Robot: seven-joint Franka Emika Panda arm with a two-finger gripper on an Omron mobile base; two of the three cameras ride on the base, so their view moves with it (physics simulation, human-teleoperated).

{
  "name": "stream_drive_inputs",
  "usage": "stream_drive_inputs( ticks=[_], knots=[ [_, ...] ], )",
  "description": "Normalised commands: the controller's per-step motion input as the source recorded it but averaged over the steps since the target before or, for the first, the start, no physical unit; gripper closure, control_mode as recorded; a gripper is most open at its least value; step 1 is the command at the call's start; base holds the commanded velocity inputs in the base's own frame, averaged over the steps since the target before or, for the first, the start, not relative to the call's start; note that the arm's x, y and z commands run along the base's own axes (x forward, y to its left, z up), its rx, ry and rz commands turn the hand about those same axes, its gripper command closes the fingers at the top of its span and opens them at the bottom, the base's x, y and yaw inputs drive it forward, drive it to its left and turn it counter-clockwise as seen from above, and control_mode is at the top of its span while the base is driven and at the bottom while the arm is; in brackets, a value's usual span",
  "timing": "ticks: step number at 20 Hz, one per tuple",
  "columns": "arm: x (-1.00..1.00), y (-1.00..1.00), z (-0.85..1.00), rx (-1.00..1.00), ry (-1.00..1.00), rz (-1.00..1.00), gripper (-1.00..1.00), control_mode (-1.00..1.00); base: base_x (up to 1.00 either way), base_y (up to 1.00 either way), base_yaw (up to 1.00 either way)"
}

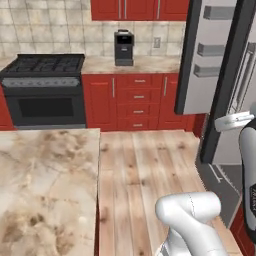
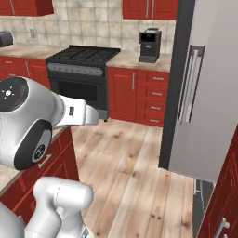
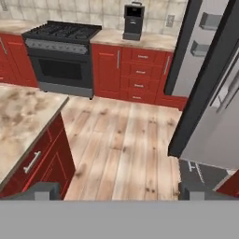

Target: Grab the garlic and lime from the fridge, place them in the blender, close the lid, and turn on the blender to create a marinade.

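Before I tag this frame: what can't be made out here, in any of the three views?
- Fridge interior: its open doors turn edge-on or away in the base views, so what lies on its shelves is hidden.
- Door bins: partly covered by the nearer door in the hand view.
- Claw: just the tips show at the hand view's bottom; they stand open.

Home kitchen — red cabinets (image 1: 139, 102), black stove (image 1: 44, 90), open fridge (image 1: 210, 60), coffee machine (image 1: 124, 48)
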Motion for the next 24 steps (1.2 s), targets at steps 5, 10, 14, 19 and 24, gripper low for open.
stream_drive_inputs(
  ticks=[5,10,14,19,24],
  knots=[
    [0.00,0.00,0.00,0.00,0.00,0.00,-1.00,1.00,1.00,0.00,-0.10],
    [0.00,0.00,0.00,0.00,0.00,0.00,-1.00,1.00,1.00,0.00,-0.25],
    [0.00,0.00,0.00,0.00,0.00,0.00,-1.00,1.00,1.00,0.13,-0.28],
    [0.00,0.00,0.00,0.00,0.00,0.00,-1.00,1.00,1.00,0.06,-0.21],
    [0.00,0.00,0.00,0.00,0.00,0.00,-1.00,1.00,0.86,0.00,-0.45]
  ],
)
